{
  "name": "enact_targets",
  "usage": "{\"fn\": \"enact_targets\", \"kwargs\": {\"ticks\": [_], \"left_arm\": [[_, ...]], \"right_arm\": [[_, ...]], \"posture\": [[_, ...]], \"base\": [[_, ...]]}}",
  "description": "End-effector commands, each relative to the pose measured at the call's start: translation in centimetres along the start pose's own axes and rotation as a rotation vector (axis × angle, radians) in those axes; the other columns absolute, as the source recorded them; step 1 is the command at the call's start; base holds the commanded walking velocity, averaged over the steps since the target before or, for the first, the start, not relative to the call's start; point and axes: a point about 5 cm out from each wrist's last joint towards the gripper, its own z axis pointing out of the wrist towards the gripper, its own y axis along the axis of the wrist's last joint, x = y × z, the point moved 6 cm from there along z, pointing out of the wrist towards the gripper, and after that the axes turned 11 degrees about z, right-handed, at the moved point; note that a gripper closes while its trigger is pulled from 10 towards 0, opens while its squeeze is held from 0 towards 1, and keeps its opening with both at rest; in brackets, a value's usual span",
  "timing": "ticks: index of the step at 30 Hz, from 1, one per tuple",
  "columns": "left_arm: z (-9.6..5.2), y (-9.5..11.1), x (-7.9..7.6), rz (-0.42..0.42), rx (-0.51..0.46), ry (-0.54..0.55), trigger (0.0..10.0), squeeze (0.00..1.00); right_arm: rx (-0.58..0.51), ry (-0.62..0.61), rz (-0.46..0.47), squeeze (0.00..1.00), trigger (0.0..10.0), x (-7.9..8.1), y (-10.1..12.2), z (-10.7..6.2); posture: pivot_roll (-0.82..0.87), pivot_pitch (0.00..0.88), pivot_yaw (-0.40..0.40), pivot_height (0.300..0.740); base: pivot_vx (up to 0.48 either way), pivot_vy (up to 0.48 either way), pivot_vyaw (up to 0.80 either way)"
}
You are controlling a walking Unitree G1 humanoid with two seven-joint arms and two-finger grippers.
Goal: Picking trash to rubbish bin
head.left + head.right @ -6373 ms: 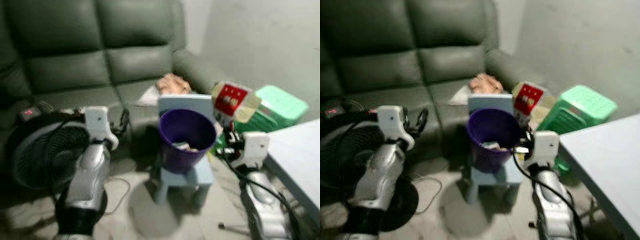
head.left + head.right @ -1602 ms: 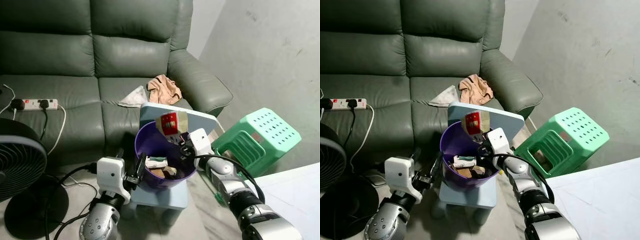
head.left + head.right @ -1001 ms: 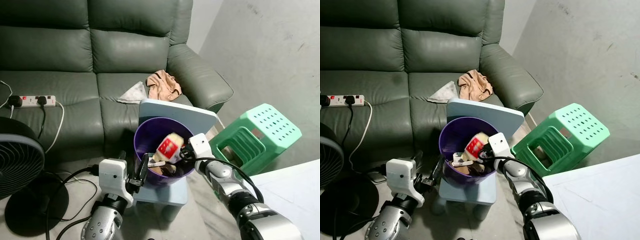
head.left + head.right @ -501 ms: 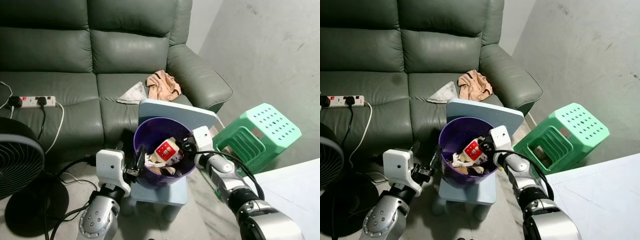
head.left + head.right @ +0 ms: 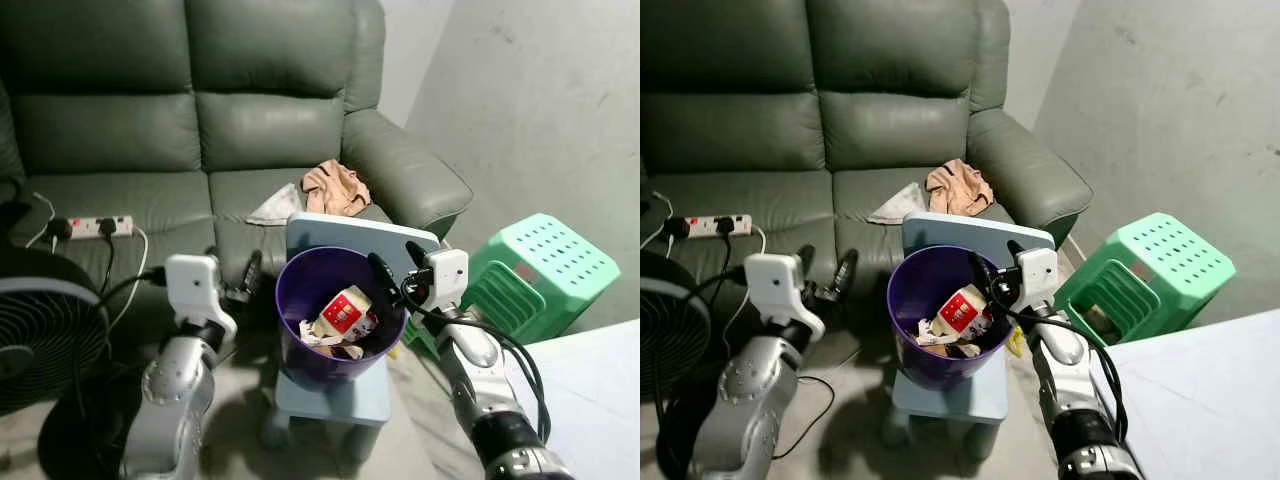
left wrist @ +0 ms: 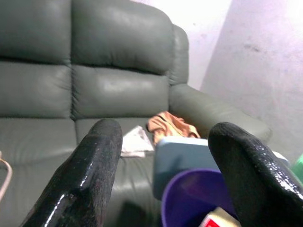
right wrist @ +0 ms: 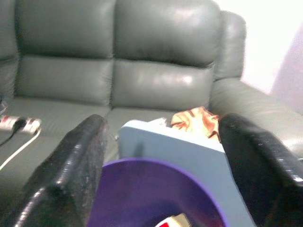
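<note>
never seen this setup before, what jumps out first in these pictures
The eye lands on the purple rubbish bin, standing on a small pale blue chair in front of a dark green sofa, with a red-and-white carton lying on the trash inside it. The right gripper hangs open at the bin's right rim, and the left gripper is open off to its left. A mint green stool stands upright by the wall on the right.

— What am I seeing around us?
— I'm looking at a dark green leather sofa point(image 5: 200, 110) standing against a pale grey wall point(image 5: 540, 90), a green plastic stool point(image 5: 530, 275) standing beside it, a black fan point(image 5: 45, 345) sitting on the concrete floor point(image 5: 840, 420).
</note>
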Motion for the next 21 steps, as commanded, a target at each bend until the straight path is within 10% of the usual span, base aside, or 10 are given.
{"fn": "enact_targets", "kwargs": {"ticks": [1,19,21], "left_arm": [[0.6,-0.4,0.2,0.008,0.009,0.011,10.0,0.00],[2.8,-1.8,2.7,-0.006,0.004,0.038,10.0,0.00],[2.9,-1.7,2.9,-0.006,-0.002,0.047,10.0,0.00]], "right_arm": [[-0.060,-0.048,0.003,1.00,10.0,-1.3,1.5,-0.7],[-0.140,-0.299,-0.035,1.00,10.0,-4.1,3.2,-5.3],[-0.137,-0.304,-0.032,0.00,10.0,-4.0,3.1,-5.3]], "posture": [[0.07,0.000,-0.116,0.740],[-0.02,0.000,-0.043,0.740],[-0.02,0.000,-0.040,0.740]], "base": [[0.000,0.000,0.00],[0.000,0.000,0.00],[0.000,0.000,0.00]]}}
